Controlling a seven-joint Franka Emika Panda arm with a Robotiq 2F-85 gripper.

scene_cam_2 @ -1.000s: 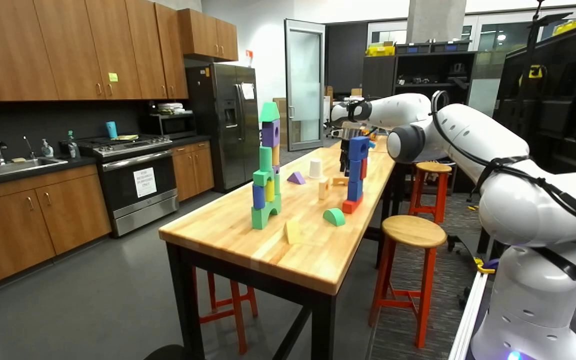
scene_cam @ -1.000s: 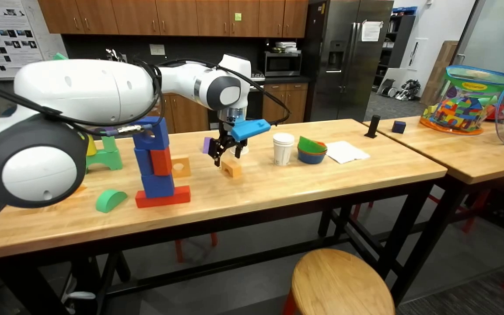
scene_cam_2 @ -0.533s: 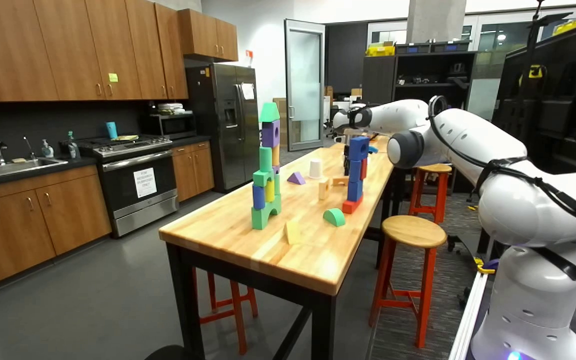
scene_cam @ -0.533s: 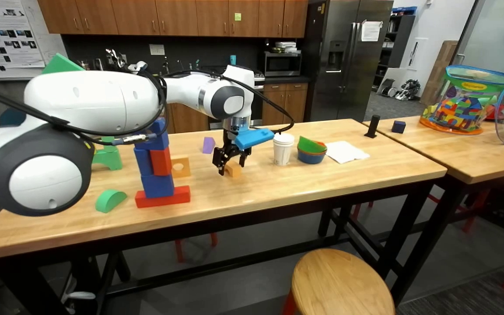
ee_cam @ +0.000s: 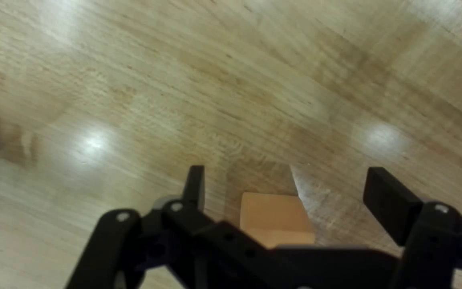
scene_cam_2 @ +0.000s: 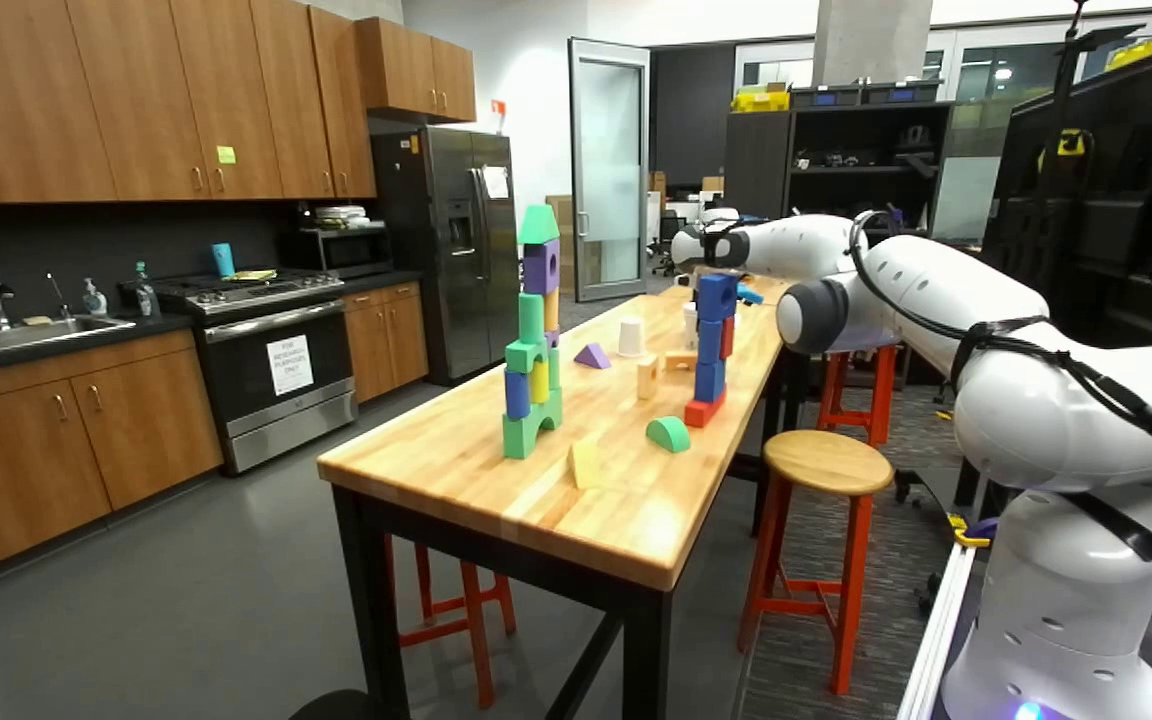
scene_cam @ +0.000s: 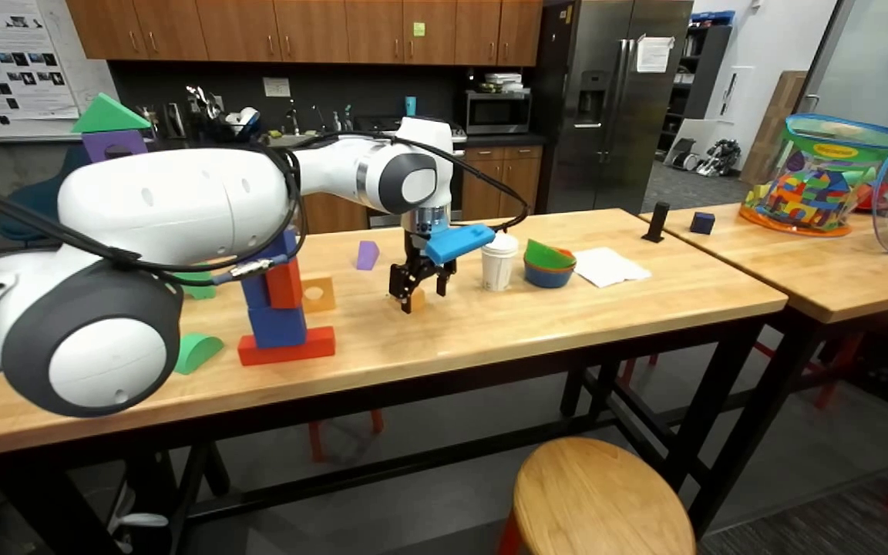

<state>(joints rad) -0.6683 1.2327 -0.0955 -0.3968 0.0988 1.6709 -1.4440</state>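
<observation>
We are looking at the tool [scene_cam: 424, 299], which is hovering near the tabletop [scene_cam: 567, 317], its fingers [ee_cam: 196, 186] pointing down and standing wide apart. Between them, in the wrist view, we are seeing the orange block [ee_cam: 275, 216], and a gap is showing on each side of it; our view is leaving it unclear whether the fingers are reaching down beside it or hanging above it. In an exterior view the tool is partly covering this block. There, just to the right of the tool, a white cup [scene_cam: 497, 270] is standing; farther right, a blue bowl [scene_cam: 548, 277] is holding a tilted green piece [scene_cam: 543, 254], and a white sheet [scene_cam: 611, 267] is lying beyond the bowl. Behind the tool and to its left, we are seeing a purple block [scene_cam: 368, 255] resting; farther left, a holed block [scene_cam: 328, 297] is standing, and past that a stack of blue and red blocks [scene_cam: 277, 326] is rising. In an exterior view, a green half-round [scene_cam_2: 669, 434] is lying well apart from the tool, and the stack is blocking our sight of the fingers.
</observation>
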